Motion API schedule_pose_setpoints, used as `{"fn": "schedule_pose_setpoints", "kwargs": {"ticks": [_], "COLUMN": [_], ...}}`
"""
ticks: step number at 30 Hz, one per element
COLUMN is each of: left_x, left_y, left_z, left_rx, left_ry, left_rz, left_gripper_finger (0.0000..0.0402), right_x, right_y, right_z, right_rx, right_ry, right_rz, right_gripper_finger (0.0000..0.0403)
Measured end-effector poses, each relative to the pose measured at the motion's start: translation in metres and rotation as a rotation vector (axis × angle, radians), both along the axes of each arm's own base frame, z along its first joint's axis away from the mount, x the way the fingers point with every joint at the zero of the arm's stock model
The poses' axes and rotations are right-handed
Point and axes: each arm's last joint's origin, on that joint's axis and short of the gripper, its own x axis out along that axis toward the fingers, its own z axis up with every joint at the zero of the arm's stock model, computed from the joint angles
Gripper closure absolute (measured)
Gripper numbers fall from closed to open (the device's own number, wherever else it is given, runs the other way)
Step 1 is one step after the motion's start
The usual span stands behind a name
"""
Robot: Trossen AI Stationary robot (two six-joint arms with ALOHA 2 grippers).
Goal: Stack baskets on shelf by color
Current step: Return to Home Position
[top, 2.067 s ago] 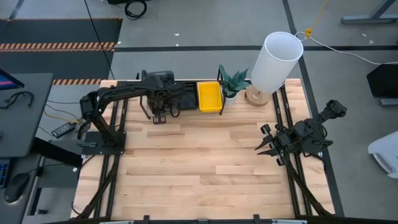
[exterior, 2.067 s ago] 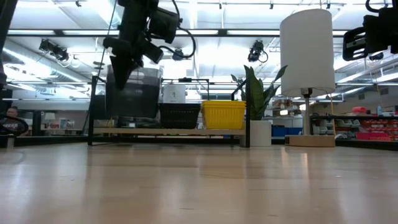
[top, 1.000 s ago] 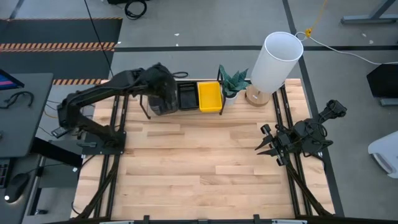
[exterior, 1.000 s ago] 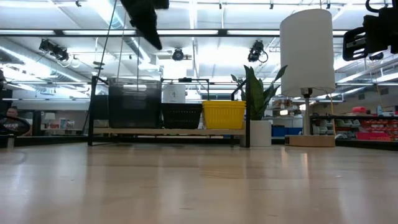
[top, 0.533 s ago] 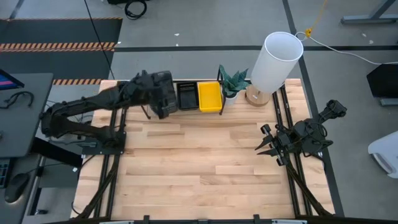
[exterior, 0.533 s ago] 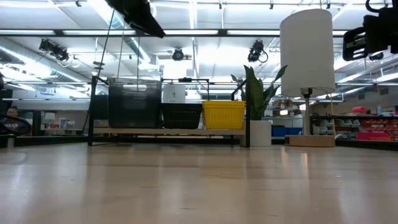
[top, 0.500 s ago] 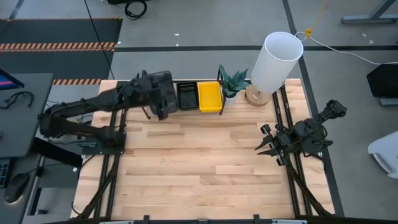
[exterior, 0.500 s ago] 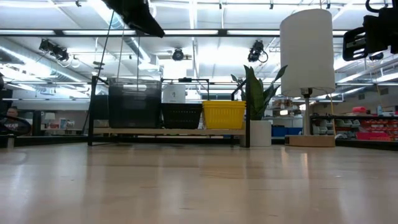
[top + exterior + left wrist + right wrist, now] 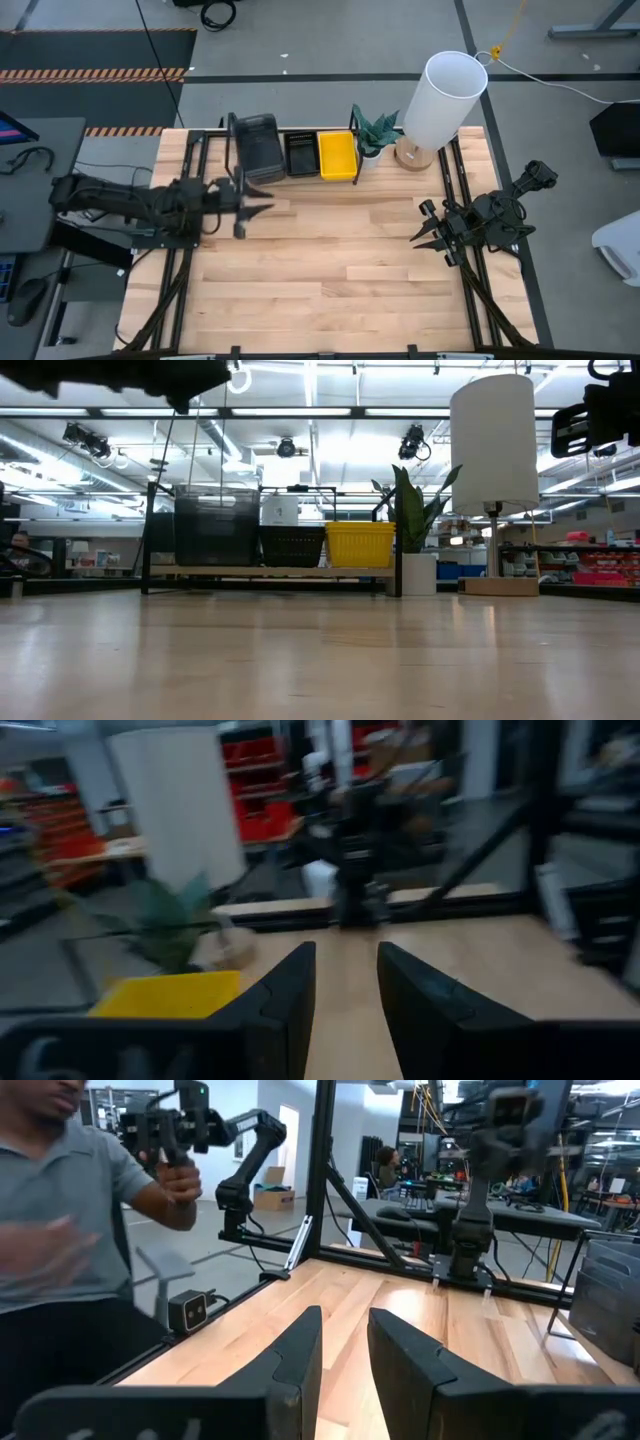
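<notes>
Three stacks of baskets stand in a row on the shelf point(image 9: 290, 178) along the table's far edge: smoky-grey ones point(image 9: 258, 145) point(image 9: 215, 525) at the left, black point(image 9: 300, 153) point(image 9: 291, 545) in the middle, yellow point(image 9: 337, 155) point(image 9: 360, 543) at the right. They rest by their bottoms on the shelf's wooden board point(image 9: 270, 571). My left gripper point(image 9: 258, 205) point(image 9: 345, 990) hovers in front of the shelf, level, pointing toward the table's right edge, open and empty. My right gripper point(image 9: 422, 226) point(image 9: 345, 1350) waits at the right side, open and empty.
A white lamp point(image 9: 445, 95) and a potted plant point(image 9: 375, 130) stand right of the shelf at the far edge. A person point(image 9: 60, 1230) stands beyond the table's near edge. Bare wooden tabletop point(image 9: 330, 260) spreads between the two arms.
My left gripper has drawn back from above the grey baskets toward the table's near and left edges, rising higher. It has tipped from pointing down to level. The grey baskets have come down onto the shelf; the others have stayed where they were.
</notes>
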Motion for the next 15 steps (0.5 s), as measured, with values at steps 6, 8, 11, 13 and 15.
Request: {"fn": "schedule_pose_setpoints", "kwargs": {"ticks": [6, 8, 11, 13, 15], "left_x": [-0.022, -0.028, -0.036, -0.041, -0.047], "left_y": [-0.021, -0.025, -0.029, -0.031, -0.032], "left_z": [-0.028, -0.035, -0.045, -0.053, -0.061], "left_rx": [-0.058, -0.064, -0.066, -0.067, -0.071], "left_ry": [-0.024, -0.029, -0.033, -0.038, -0.053], "left_rz": [-0.138, -0.17, -0.207, -0.231, -0.252], "left_gripper_finger": [0.0285, 0.0285, 0.0285, 0.0285, 0.0285], "right_x": [0.0, 0.0, 0.0, 0.0, 0.0], "right_y": [0.0, 0.0, 0.0, 0.0, 0.0], "right_z": [0.0, 0.0, 0.0, 0.0, 0.0], "right_rx": [0.001, 0.0, 0.0, 0.001, 0.001], "right_ry": [-0.001, 0.0, 0.0, -0.001, 0.0], "right_rz": [0.0, 0.0, 0.0, 0.0, 0.0], "right_gripper_finger": [0.0313, 0.0313, 0.0313, 0.0313, 0.0313]}}
